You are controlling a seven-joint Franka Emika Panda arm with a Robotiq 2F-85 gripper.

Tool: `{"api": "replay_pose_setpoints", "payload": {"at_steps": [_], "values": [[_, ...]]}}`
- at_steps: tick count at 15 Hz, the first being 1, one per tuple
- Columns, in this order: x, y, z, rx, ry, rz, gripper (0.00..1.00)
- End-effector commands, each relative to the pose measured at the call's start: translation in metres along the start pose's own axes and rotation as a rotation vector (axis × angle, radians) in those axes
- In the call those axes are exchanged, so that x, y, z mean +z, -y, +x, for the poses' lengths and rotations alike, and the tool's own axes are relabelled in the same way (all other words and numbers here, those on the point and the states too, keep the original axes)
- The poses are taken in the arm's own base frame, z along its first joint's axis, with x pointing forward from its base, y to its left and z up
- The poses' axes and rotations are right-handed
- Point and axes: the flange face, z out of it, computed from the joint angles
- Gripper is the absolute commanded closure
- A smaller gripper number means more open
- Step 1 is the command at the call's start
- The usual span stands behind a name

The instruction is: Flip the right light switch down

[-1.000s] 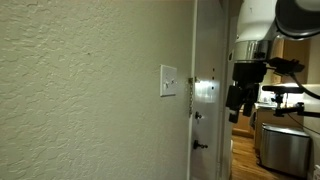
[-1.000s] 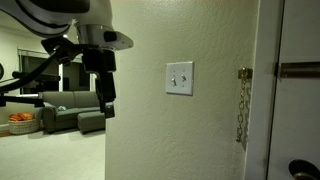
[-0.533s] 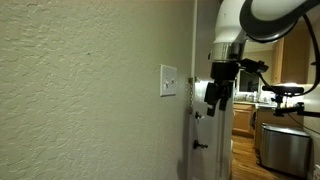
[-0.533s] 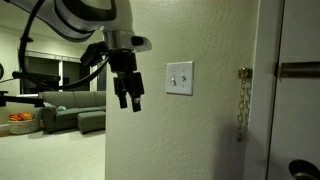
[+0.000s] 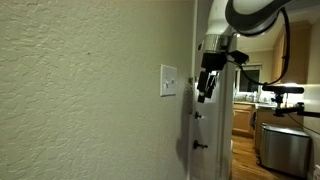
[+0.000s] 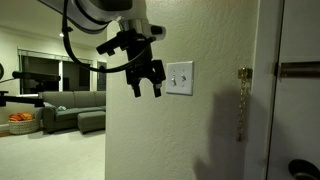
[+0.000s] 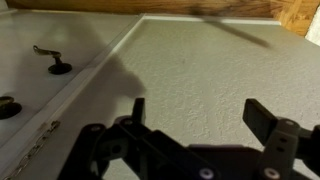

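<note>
Gripper (image 6: 147,86): held open, with its two fingers (image 6: 137,89) spread and nothing between them; seen in an exterior view just beside the wall plate, at about its height and not touching it.
Right light switch (image 6: 186,77): set as the right-hand toggle in the white wall plate (image 6: 180,90); too small for up or down to be told.
Left toggle (image 6: 175,78): set beside it in the same plate.
Wall (image 7: 200,60): pale and textured, faced by the spread fingers in the wrist view.
Door (image 6: 300,120): found beyond the plate, with a chain (image 6: 241,100) hung at its frame.
Sofa (image 6: 70,108): seen in the room behind.
</note>
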Motion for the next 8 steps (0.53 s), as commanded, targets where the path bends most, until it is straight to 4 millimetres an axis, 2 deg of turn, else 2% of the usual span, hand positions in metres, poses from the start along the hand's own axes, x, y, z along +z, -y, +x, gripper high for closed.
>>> {"api": "replay_pose_setpoints", "payload": {"at_steps": [1, 6, 8], "values": [[-0.003, -0.001, 0.001, -0.002, -0.005, -0.001, 0.0], [-0.004, 0.0, 0.002, -0.005, -0.007, -0.001, 0.0], [0.002, -0.004, 0.012, 0.002, -0.01, 0.003, 0.0]]}}
